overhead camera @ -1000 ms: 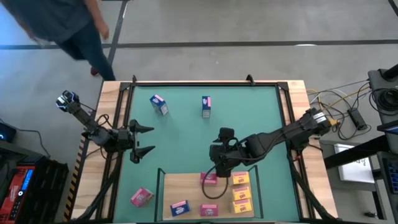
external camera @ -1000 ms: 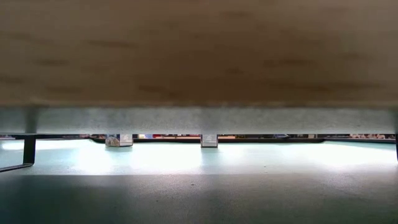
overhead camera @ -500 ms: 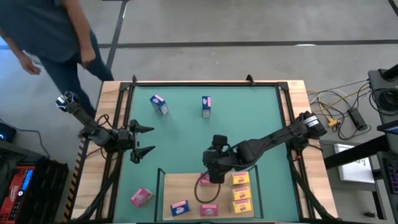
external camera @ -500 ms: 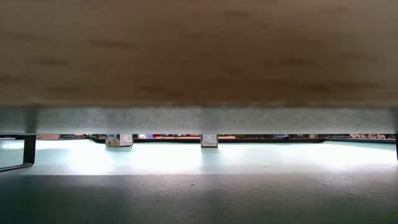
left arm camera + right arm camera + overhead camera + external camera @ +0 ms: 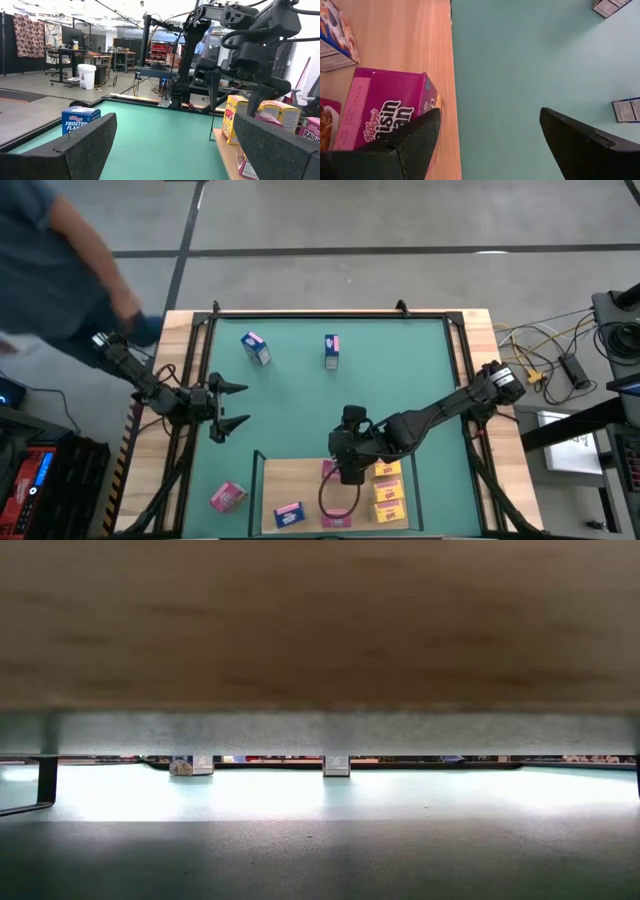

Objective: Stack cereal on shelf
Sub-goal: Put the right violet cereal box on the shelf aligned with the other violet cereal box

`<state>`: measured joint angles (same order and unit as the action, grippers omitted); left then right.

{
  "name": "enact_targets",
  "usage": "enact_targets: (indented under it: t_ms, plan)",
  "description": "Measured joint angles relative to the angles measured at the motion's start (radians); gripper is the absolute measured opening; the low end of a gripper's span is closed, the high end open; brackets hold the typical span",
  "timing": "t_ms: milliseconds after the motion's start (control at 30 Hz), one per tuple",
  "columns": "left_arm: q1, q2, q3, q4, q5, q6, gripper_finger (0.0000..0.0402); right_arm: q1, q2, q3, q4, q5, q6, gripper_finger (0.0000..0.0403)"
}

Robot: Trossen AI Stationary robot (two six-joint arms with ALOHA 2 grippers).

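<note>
The shelf (image 5: 300,485) is a light-wood board with thin dark posts at the table's near edge. On it stand three yellow cereal boxes (image 5: 388,490), a blue one (image 5: 289,513) and two pink ones (image 5: 337,518). My right gripper (image 5: 345,468) hangs open over the board's far edge, slanting down, beside a standing pink box (image 5: 385,107); green mat and a strip of the board's edge show between its fingers (image 5: 490,120). More cereal stands on the mat: a blue box (image 5: 255,348), a pink-topped box (image 5: 331,352) and a pink box (image 5: 227,497). My left gripper (image 5: 225,408) waits open at the left. My right gripper has one finger (image 5: 407,142) in front of the standing pink box. I cannot tell whether the finger's outer side touches the box. The box stands upright on the shelf board.
A person (image 5: 50,270) moves past the table's far left corner. Cables and gear (image 5: 560,360) lie to the right of the table. A wooden rim (image 5: 330,315) frames the green mat (image 5: 300,400). In the low view the board's underside (image 5: 320,630) fills the top.
My right gripper has moved toward the table's near edge and a little left, sinking slightly, from above the mat to the shelf's far edge beside the pink box. The person has walked toward the left along the far corner.
</note>
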<state>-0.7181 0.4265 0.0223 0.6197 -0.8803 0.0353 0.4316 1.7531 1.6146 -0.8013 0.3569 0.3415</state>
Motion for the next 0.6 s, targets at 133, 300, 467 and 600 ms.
enact_targets:
  t_ms: [133, 300, 467, 600]
  plan:
    - [0.000, 0.000, 0.000, 0.000, 0.000, 0.000, 0.0384, 0.005, 0.000, 0.000, 0.000, -0.001, -0.001, 0.0327]
    - [0.000, 0.000, 0.000, 0.000, 0.000, 0.000, 0.0384, 0.001, -0.010, 0.000, -0.004, 0.001, -0.030, 0.0328]
    - [0.000, 0.000, 0.000, 0.000, 0.000, 0.000, 0.0384, -0.002, -0.045, 0.000, -0.021, 0.001, -0.132, 0.0327]
    - [0.000, 0.004, 0.000, 0.000, 0.000, 0.000, 0.0384, 0.001, -0.074, 0.000, -0.022, -0.001, -0.177, 0.0328]
